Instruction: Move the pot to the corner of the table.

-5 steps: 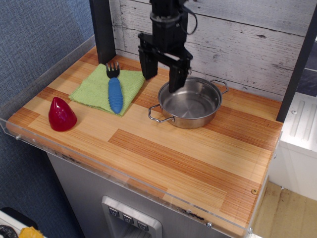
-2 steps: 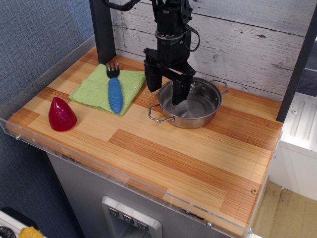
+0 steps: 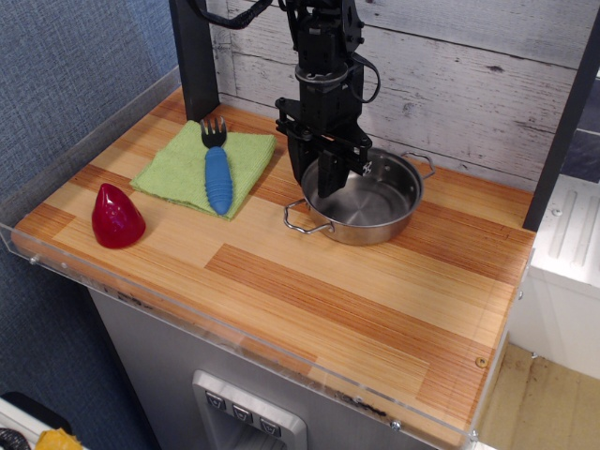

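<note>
The shiny steel pot [image 3: 367,202] with two wire loop handles stands on the wood-plank table, at the back, right of middle. My black gripper [image 3: 317,180] comes down from above onto the pot's left rim. Its fingers [image 3: 306,172] stand close together, one outside and one inside the rim, shut on it. The pot's base looks flat on the table. The front right corner of the table [image 3: 461,386] has an acrylic edge and a small screw [image 3: 481,361] near it.
A green cloth [image 3: 178,169] with a blue-handled fork [image 3: 217,178] lies left of the pot. A red pointed object [image 3: 116,217] sits near the front left. A black post [image 3: 194,56] and a plank wall [image 3: 469,75] stand behind.
My gripper came down over the pot's left rim and its fingers closed from wide open onto the rim. The pot shifted slightly to the right.
</note>
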Tool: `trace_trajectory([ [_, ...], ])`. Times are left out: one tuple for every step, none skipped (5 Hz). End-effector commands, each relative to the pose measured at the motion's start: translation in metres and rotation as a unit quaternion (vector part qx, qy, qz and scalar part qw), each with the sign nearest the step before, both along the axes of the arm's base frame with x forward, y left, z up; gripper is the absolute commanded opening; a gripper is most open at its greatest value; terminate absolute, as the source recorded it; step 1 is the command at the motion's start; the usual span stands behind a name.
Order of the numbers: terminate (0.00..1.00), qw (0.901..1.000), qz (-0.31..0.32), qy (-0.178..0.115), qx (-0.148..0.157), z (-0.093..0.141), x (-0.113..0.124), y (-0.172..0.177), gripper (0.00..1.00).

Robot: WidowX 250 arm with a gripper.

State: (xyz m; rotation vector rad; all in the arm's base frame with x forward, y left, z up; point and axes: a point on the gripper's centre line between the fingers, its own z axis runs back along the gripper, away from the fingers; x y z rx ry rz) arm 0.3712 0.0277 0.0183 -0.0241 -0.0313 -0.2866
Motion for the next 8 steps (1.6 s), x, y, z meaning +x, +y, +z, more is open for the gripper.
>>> trace_trajectory([
  [0.0, 0.9995, 0.003, -0.031, -0.008, 0.026, 0.0, 0.005, 0.0],
  [0.0, 0.999, 0.003, -0.043, -0.012, 0.039, -0.002, 0.008, 0.0],
  [0.0, 0.9986, -0.006, -0.051, -0.012, 0.05, -0.005, 0.008, 0.0],
  [0.0, 0.9979, -0.003, -0.063, -0.017, 0.059, -0.008, 0.01, 0.0],
  [0.0, 0.998, -0.003, -0.062, -0.017, 0.068, -0.011, 0.009, 0.0],
  [0.0, 0.9977, -0.027, -0.06, -0.016, 0.071, -0.02, 0.004, 0.0],
  [0.0, 0.9965, -0.069, -0.047, -0.003, 0.075, -0.037, -0.001, 0.0],
  [0.0, 0.9941, -0.102, -0.035, -0.011, 0.07, -0.053, -0.005, 0.0],
])
